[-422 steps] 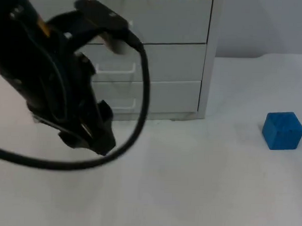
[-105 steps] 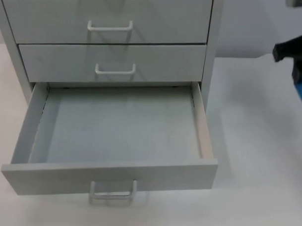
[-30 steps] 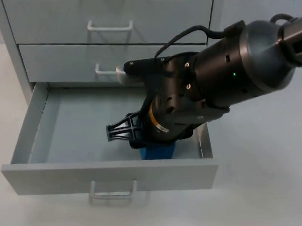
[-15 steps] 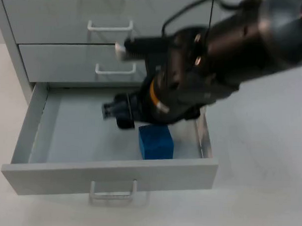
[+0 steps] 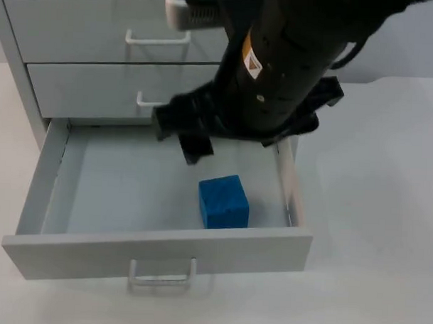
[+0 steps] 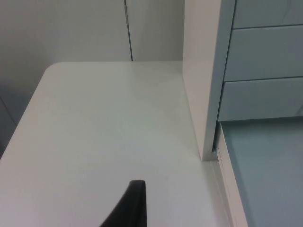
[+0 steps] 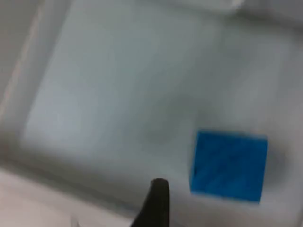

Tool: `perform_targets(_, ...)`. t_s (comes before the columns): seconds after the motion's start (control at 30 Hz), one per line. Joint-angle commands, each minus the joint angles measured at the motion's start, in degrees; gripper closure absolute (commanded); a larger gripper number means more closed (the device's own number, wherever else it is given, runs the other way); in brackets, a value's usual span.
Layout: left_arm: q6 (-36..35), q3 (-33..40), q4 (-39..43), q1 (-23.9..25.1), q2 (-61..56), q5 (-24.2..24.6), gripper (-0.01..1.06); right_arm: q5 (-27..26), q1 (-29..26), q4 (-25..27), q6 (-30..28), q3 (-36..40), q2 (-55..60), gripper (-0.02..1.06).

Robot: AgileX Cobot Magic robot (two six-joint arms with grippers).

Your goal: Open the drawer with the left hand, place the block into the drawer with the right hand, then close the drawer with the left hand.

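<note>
With the small blue cube-shaped block (image 5: 224,201) lying free in the open grey bottom drawer (image 5: 156,249), only closing remains. Right gripper (image 5: 187,132) above drawer, holding nothing, part open. Left gripper (image 6: 129,204) beside cabinet's left, nearer; spread unclear.

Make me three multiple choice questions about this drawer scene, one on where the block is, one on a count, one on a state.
1. Where is the block?
A. on the table right of the cabinet
B. in the open drawer
C. in the right gripper

2. How many drawer fronts of the cabinet show in the top view?
A. four
B. five
C. one

3. What state is the bottom drawer in?
A. shut
B. pulled out
C. lifted off

Answers: 1 B, the blue block lies on the drawer floor, apart from the right gripper above it. 2 A, three closed fronts and the open one. 3 B, its inside is exposed.
</note>
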Motion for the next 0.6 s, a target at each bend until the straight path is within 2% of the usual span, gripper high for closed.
perform_targets(0.0,0.0,0.2,-0.8,0.1,-0.4,-0.5,0.0,2.1,0.4,2.5,-3.9,0.6,-0.8,0.29)
perform_targets(0.33,0.0,0.2,-0.8,0.1,-0.4,-0.4,0.0,-0.2,0.4,3.1,-3.9,10.0,-4.5,0.29)
perform_targets(0.57,0.0,0.2,-0.8,0.1,-0.4,-0.4,0.0,-1.8,0.4,3.1,-4.6,12.6,-5.7,0.29)
